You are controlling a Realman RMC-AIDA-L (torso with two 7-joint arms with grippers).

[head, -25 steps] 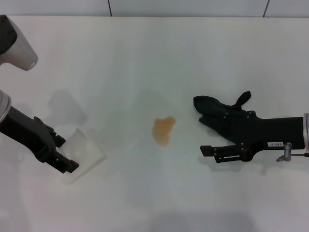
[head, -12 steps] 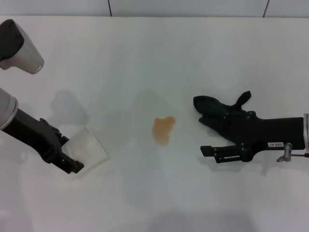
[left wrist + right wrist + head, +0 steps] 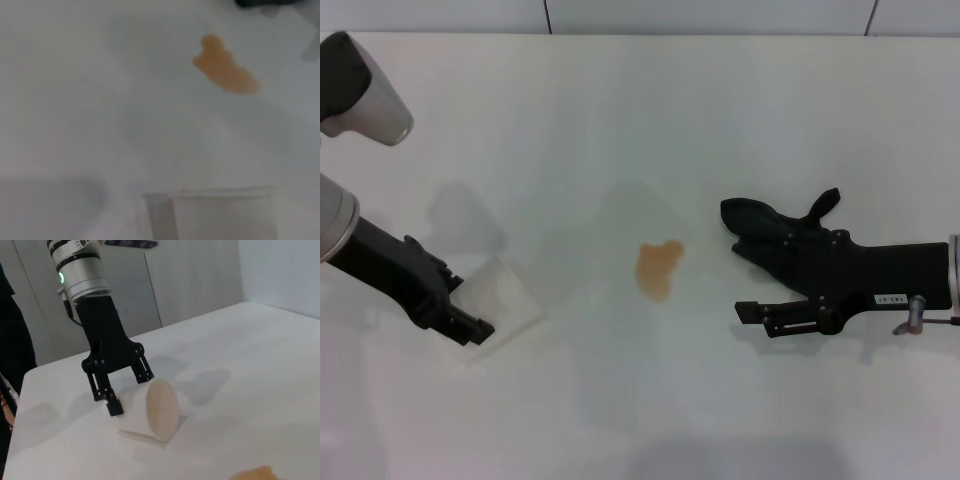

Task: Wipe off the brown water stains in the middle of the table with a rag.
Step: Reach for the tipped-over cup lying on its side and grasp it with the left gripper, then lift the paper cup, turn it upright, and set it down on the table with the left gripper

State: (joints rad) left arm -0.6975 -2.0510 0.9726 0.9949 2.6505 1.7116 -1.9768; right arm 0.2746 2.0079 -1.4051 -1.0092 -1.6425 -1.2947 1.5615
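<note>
The brown water stains (image 3: 658,268) lie as one small orange-brown blotch in the middle of the white table (image 3: 640,120); they also show in the left wrist view (image 3: 225,70). The black rag (image 3: 760,222) lies to the right of the stains, its pointed corner up. My right gripper (image 3: 746,278) is at the rag, jaws wide apart, the far finger over the cloth and the near finger on bare table. My left gripper (image 3: 470,310) is at the left, wide open around a clear plastic cup (image 3: 505,305) that lies on its side.
In the right wrist view the cup (image 3: 157,410) rests on the table with the left gripper (image 3: 131,392) straddling its base. The cup also fills the lower edge of the left wrist view (image 3: 225,215). A wall runs behind the table's far edge.
My left gripper has shifted slightly right and away with the cup, which still lies on its side. The right arm, rag and stains have not moved.
</note>
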